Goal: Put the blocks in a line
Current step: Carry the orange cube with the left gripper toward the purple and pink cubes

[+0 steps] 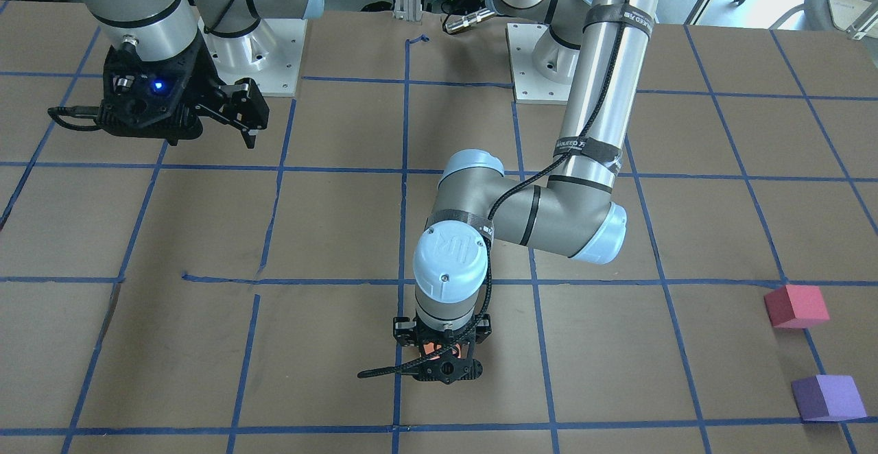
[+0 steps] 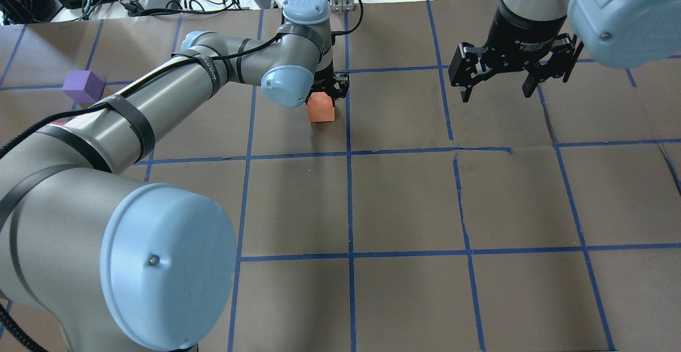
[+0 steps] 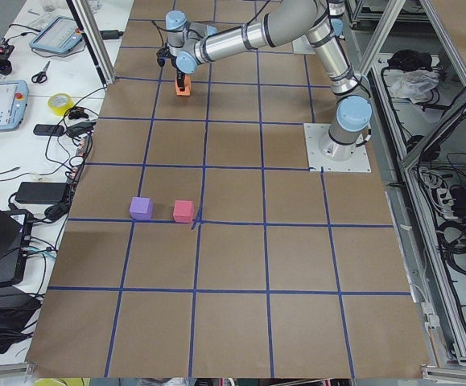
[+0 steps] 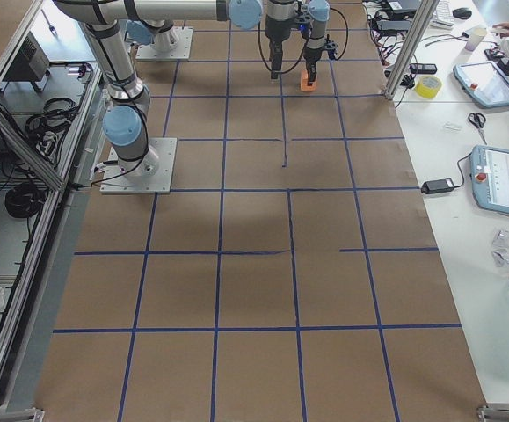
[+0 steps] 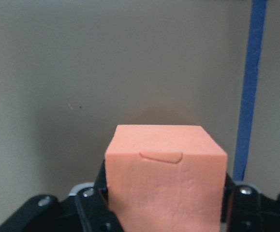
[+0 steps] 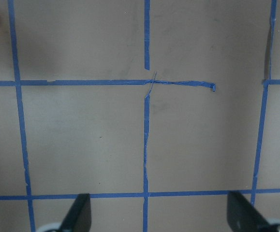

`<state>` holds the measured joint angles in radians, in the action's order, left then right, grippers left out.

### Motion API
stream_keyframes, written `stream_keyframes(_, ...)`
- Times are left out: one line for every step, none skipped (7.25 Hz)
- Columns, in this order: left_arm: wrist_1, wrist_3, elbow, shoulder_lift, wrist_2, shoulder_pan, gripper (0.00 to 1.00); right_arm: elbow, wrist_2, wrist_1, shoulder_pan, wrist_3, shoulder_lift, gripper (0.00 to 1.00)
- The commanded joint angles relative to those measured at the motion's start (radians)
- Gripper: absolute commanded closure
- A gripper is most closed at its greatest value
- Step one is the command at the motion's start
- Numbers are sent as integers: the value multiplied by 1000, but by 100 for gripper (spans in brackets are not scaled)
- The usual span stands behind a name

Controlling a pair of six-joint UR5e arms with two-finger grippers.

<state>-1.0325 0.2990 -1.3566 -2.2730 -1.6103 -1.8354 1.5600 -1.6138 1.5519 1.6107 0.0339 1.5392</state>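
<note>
my left gripper is far out over the table, pointing straight down, and its jaws are closed narrow on the orange block. in the left wrist view the two black fingers press the block's sides from left and right, and a small curved dent shows near the block's top edge. the block sits just beside a blue tape line, not on it. i cannot tell whether its underside touches the brown paper or hangs a little above it.

my right gripper hovers above the table well out from the robot's base, on the other side of the centre line, well apart from the orange block. its jaws stand wide with nothing between them; the right wrist view shows only paper and tape lines between the fingertips.

the pinkish-red block and the purple block lie on the paper toward the table's left end, near each other with a gap between, and well apart from the orange one. the pinkish-red block rests just beside a tape crossing.
</note>
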Motion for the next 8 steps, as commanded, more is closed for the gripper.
stream_keyframes(-4, -1, -2, 42, -8, 74, 99, 0, 0, -3, 0, 0, 4, 0)
stream_keyframes(-39, -9, -7, 76, -1, 167, 100, 0, 2, -3, 2, 0, 4, 0)
stream_keyframes(-69, -12, -9, 102, -8, 220, 100, 0, 0, -1, 2, -2, 4, 0)
stream_keyframes(-99, -52, -7, 128, -10, 270, 100, 0, 0, -1, 2, -2, 4, 0)
stream_keyframes(-166, -198, -6, 160, -7, 379, 100, 0, 0, 1, 2, 0, 4, 0)
stream_keyframes(-246, -315, 5, 203, -5, 465, 100, 0, 0, -1, 3, -2, 4, 0)
stream_keyframes(-262, -442, 2, 233, -10, 526, 100, 2, 0, -1, 3, -2, 4, 0)
stream_keyframes(-244, -632, 13, 242, -10, 612, 100, 2, 2, -1, 8, 0, 5, 0)
